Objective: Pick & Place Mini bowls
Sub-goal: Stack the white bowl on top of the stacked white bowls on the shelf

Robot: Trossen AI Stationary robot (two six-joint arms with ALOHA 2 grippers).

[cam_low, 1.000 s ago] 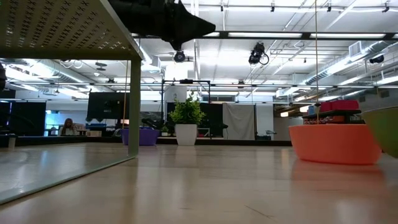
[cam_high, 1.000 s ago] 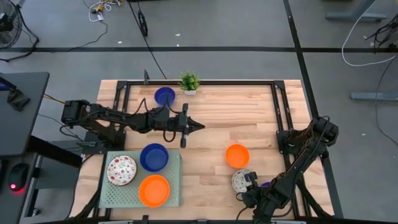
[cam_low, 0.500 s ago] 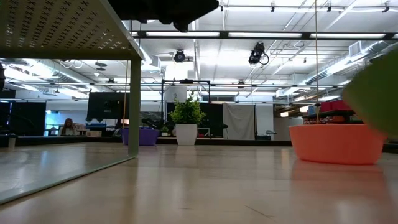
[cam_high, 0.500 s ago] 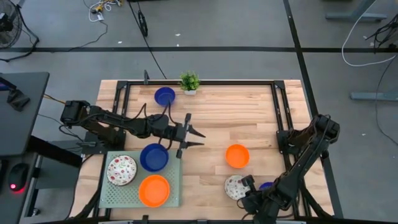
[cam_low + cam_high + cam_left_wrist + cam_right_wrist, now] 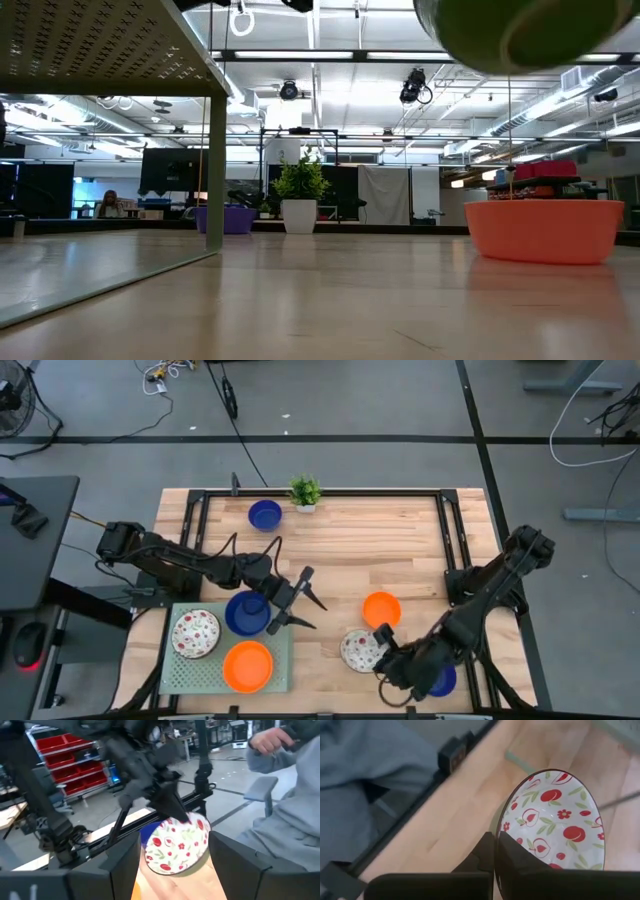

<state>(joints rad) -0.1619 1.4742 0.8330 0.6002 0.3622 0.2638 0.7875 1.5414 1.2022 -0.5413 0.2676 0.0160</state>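
A white mini bowl with red speckles (image 5: 357, 650) hangs above the table's near middle, my right gripper (image 5: 382, 652) shut on it. The low view shows its underside (image 5: 510, 30) high up. My left gripper (image 5: 312, 602) stands open above the table, just right of the pale green tray (image 5: 283, 660), touching nothing. On the tray sit a blue bowl (image 5: 247, 612), a speckled bowl (image 5: 196, 632) and an orange bowl (image 5: 248, 665). Another orange bowl (image 5: 381, 610) stands on the table. A blue bowl (image 5: 265, 514) stands at the far side, and another (image 5: 442, 682) is half hidden under my right arm. My right gripper pinches the speckled bowl's rim (image 5: 496, 840) on the side nearest the arm, one finger (image 5: 512, 862) inside the bowl and one outside. The fingers come from the table's right near side. The bowl is lifted clear of the table and tilted, its inside (image 5: 175, 845) facing my left gripper.
A small potted plant (image 5: 305, 491) stands at the far edge beside the far blue bowl. Black frame rails (image 5: 446, 530) run along the table's far, left and right sides. Bare wood (image 5: 380, 550) lies between the plant and the orange bowl. A person sits beyond the table (image 5: 285, 820).
My left gripper has gone toward the near edge, slanted toward the tray's right end, and has opened. My right gripper has lifted the speckled bowl off the table and carried it toward the table's left; the bowl has risen out of the low view's right side to its top.
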